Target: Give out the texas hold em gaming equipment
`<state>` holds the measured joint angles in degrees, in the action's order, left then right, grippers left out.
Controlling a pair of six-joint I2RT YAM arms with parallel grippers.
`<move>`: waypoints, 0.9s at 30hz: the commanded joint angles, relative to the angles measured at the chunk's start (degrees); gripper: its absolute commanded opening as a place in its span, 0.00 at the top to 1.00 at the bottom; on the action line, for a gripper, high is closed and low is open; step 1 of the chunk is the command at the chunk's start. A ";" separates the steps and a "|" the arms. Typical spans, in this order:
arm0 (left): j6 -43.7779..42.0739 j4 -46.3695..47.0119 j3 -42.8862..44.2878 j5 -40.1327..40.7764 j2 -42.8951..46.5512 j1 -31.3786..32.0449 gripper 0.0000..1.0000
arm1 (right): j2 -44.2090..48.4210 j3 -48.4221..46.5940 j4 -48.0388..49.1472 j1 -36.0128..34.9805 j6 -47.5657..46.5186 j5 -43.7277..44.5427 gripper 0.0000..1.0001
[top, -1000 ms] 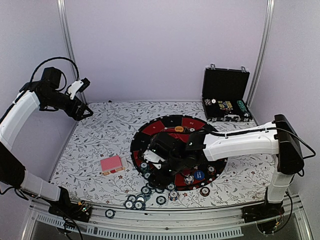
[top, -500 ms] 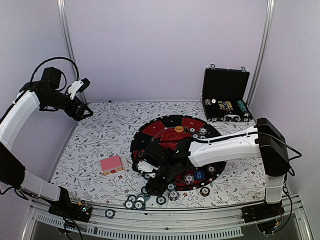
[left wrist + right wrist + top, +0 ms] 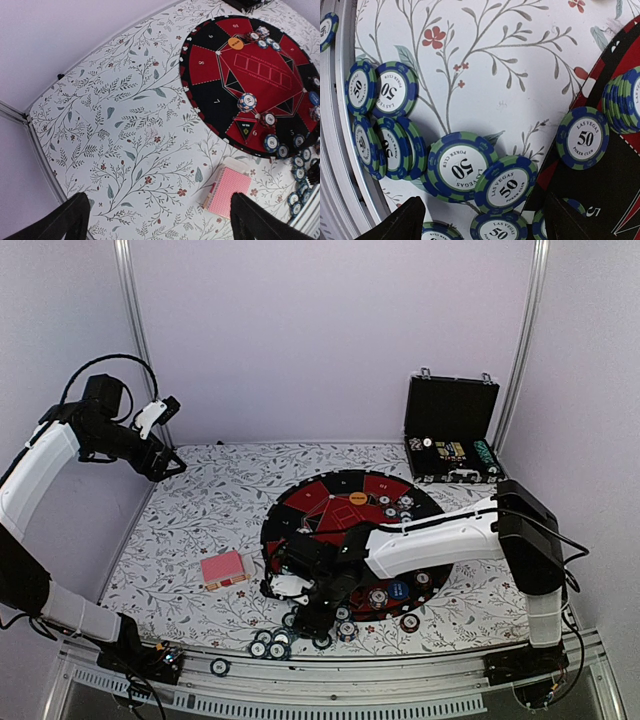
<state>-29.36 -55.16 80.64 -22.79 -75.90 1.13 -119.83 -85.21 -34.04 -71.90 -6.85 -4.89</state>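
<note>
Low over loose poker chips on surface by mat rim: right gripper, spread wide, empty, likely lining up pick. Left gripper parked high, wide, empty, out of way. Card deck left of mat.

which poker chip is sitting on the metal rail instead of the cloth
The lone poker chip on the metal rail at the near edge, left of the chip cluster, which lies on the floral cloth.

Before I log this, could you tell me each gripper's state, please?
Left gripper: open, holding nothing.
Right gripper: open, empty, over round green-and-blue striped poker chips.
</note>
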 commanded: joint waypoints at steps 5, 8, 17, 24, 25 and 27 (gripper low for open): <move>-0.49 -0.65 1.23 -0.16 -0.65 0.54 0.00 | -4.25 -3.64 0.06 -0.24 -1.80 0.11 0.15; -0.75 -0.75 1.52 0.19 -0.70 0.54 0.00 | -5.29 -4.49 0.27 -0.02 -1.85 0.06 0.16; -0.78 -0.87 1.80 0.19 -0.97 0.54 0.00 | -6.37 -4.72 2.14 0.67 -1.20 -1.62 0.25; -0.69 -1.01 2.76 0.12 -1.40 0.54 0.00 | -7.38 -5.95 3.08 0.69 -1.47 -4.14 0.28; -0.69 -1.01 2.77 0.18 -1.42 0.54 0.00 | -7.62 -6.20 3.04 0.69 -1.49 -4.31 0.28; -0.78 -1.09 2.77 0.20 -1.45 0.54 0.00 | -8.00 -6.45 3.54 0.70 -1.50 -4.62 0.28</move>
<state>-29.61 -55.29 82.00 -22.57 -76.64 1.13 -124.16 -90.70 -34.33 -71.18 -7.94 -5.98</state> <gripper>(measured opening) 0.996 0.717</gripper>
